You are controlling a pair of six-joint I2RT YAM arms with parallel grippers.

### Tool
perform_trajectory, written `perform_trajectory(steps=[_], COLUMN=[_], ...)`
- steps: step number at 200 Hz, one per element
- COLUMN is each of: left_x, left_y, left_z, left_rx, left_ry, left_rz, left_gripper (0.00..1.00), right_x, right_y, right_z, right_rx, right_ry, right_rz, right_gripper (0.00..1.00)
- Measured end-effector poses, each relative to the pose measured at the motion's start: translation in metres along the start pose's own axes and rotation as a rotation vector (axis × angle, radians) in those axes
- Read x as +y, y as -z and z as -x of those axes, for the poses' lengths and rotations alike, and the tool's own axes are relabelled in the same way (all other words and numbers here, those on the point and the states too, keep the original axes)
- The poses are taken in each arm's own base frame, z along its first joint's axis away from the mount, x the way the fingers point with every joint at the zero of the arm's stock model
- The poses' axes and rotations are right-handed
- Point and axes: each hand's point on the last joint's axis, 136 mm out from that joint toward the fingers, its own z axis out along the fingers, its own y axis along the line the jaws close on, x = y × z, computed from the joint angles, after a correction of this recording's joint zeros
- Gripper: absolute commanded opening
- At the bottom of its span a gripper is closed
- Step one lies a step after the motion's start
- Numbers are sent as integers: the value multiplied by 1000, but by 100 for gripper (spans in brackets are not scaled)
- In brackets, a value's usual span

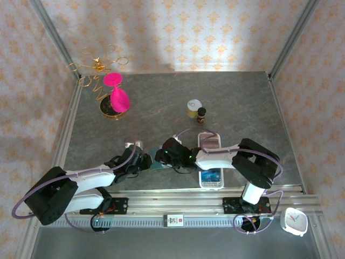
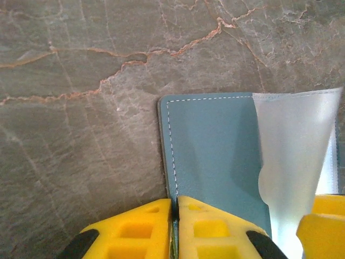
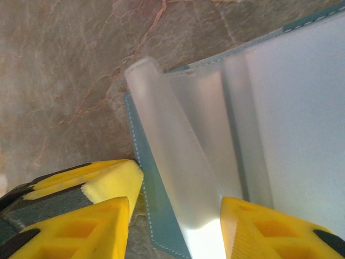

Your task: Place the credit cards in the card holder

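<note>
Card holder point(image 2: 215, 156) lies open, long axis seemingly across the table point(image 1: 242, 97).

The grey, veined stone table point(image 1: 242, 108) carries a pink hourglass point(image 1: 117, 96) and a gold wire ornament point(image 1: 97, 65) at its far left, a small tin point(image 1: 193, 107) just beside a dark bottle point(image 1: 201, 114) at mid-far, a white slotted tray point(image 1: 211, 141) near right, and the teal card holder point(image 2: 215, 145) near centre

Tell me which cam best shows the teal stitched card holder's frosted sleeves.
Right wrist: the frosted sleeves rise from the teal stitched card holder between the right gripper's spread fingers. Left wrist: one sleeve edge, cover's side edge pinched by the left gripper. Top external: a teal sliver.
</note>
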Motion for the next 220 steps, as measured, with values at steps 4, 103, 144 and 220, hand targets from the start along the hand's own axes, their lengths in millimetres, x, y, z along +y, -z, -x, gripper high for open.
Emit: perform_trajectory(steps=[4,103,144,220], left_x=[0,1,-4,18], left_y=[0,1,8,23], left_z=[0,1,4,5], left_rx=[0,-22,-41,-85], left_ry=[2,37,58,77], left_rz=[-2,-28,-59,15], left_gripper=[14,14,40,35], right_x=[1,28,37,43], right_y=[0,1,0,-7], right_z=[0,-1,0,-3], right_rx=[2,9,9,27], right_ry=[-3,-57,-67,-68], right_rz=[6,163,208,244], right_gripper=[46,44,44,44])
